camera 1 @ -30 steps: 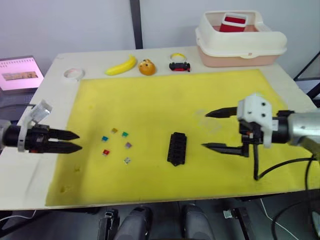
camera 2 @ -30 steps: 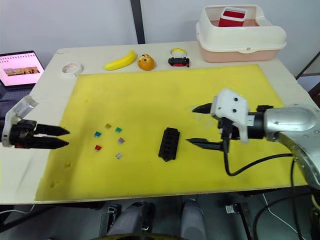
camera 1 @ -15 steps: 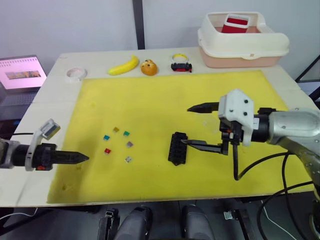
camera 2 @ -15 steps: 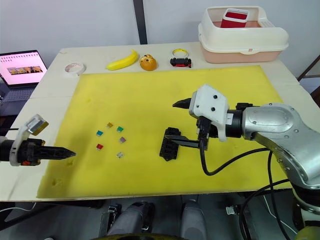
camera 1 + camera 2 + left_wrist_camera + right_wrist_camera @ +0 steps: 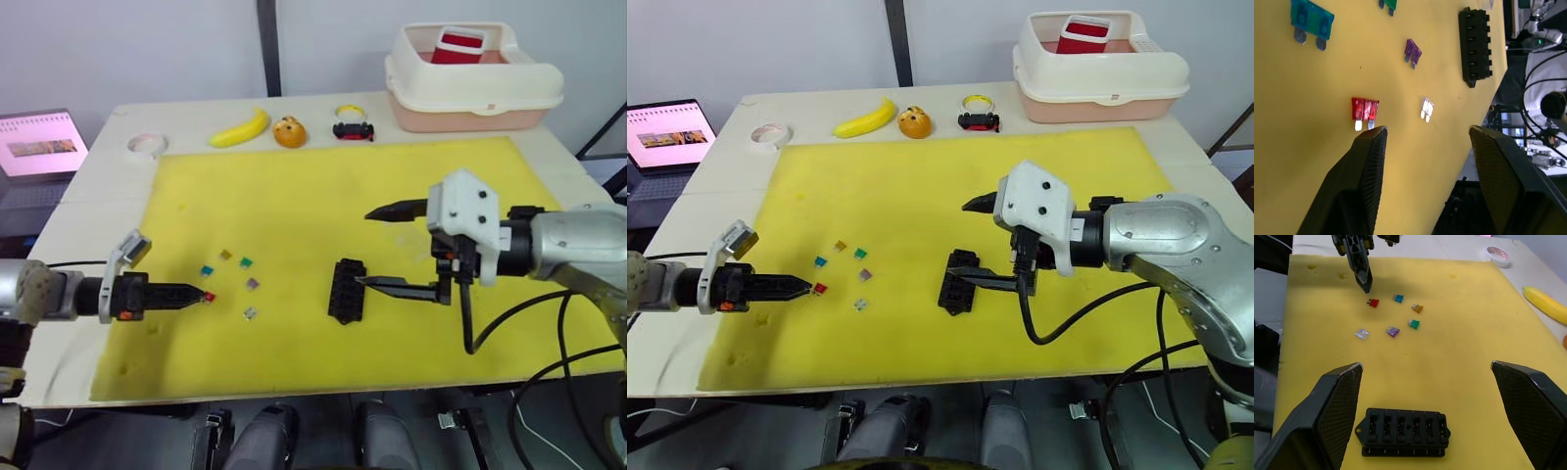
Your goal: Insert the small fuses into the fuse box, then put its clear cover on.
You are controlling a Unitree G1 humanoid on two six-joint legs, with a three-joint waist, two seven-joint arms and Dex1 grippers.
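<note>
While I look from my left to my right, I see first a laptop (image 5: 666, 125) with a lit screen past the table edge, and a tape roll (image 5: 770, 134) on the bare table (image 5: 715, 186). My left gripper (image 5: 1425, 132) has its fingers apart and holds nothing; it points at the red fuse (image 5: 1365, 108), very near it. The other small fuses (image 5: 859, 254) lie loose around it on the yellow mat (image 5: 921, 186), with free mat on all sides. At the far edge I see a banana (image 5: 864, 118), an orange toy (image 5: 914, 122) and a small toy car (image 5: 978, 120). The fuse box (image 5: 958, 281) lies near the middle. My right gripper (image 5: 380, 247) is wide open and empty; the lower finger reaches over the box. A cream tub (image 5: 1099, 70) with a red thing inside stands at the far right. I cannot read any writing.
</note>
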